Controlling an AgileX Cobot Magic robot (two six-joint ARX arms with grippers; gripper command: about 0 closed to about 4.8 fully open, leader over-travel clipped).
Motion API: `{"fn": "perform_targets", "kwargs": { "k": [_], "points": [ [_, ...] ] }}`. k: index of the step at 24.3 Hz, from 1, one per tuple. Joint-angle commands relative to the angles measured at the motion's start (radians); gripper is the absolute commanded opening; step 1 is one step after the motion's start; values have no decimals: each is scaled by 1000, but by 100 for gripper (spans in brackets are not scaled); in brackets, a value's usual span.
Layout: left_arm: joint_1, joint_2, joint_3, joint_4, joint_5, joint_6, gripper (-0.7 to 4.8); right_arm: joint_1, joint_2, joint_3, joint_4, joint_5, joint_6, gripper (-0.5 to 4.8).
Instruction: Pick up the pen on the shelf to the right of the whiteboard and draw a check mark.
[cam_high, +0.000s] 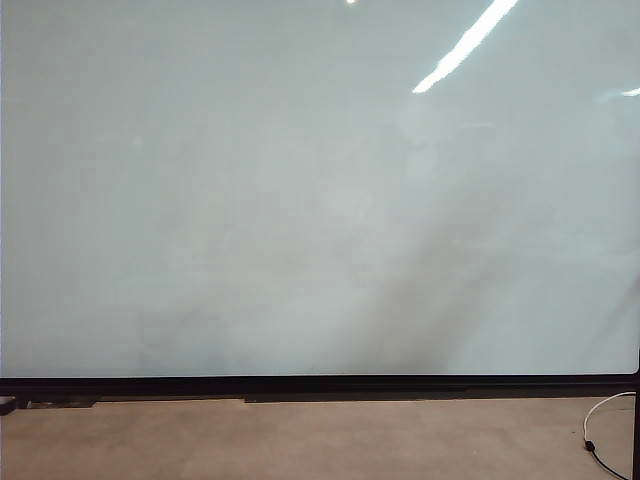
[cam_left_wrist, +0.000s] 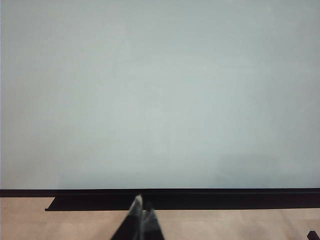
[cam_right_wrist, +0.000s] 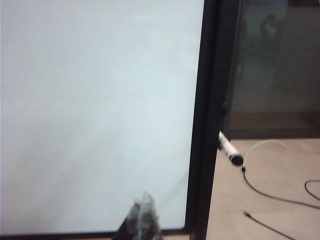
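white pen (cam_right_wrist: 229, 151) juts just beside whiteboard (cam_high: 300, 200) frame edge; your left tool (cam_left_wrist: 141, 210) and right tool (cam_right_wrist: 143, 205) both pinched closed, empty, facing board.

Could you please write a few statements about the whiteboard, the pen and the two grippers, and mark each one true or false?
1. The whiteboard has no check mark on it. True.
2. The right gripper holds the pen. False: it is shut on nothing, and the pen sticks out beside the board's black frame.
3. The left gripper is shut, in front of the board's lower edge. True.
4. The pen lies on the floor. False: it sits above the floor at the frame's right side.
5. A cable lies on the floor. True.
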Motion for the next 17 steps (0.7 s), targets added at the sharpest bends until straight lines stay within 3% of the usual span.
{"fn": "perform_targets", "kwargs": {
  "k": [1, 9, 12, 15, 17],
  "points": [
    [0, 1, 3, 12, 1, 5, -4, 0, 0, 5, -6, 26, 45, -9],
    [0, 1, 3, 12, 1, 5, -5, -1, 0, 5, -26, 210, -12, -9],
    [0, 1, 3, 11, 1, 5, -4, -1, 0, 5, -20, 226, -50, -6],
    [0, 1, 3, 12, 1, 5, -5, -1, 0, 5, -20, 217, -54, 134],
    [0, 1, 3, 11, 1, 5, -4, -1, 0, 5, -21, 215, -55, 196]
  ]
}}
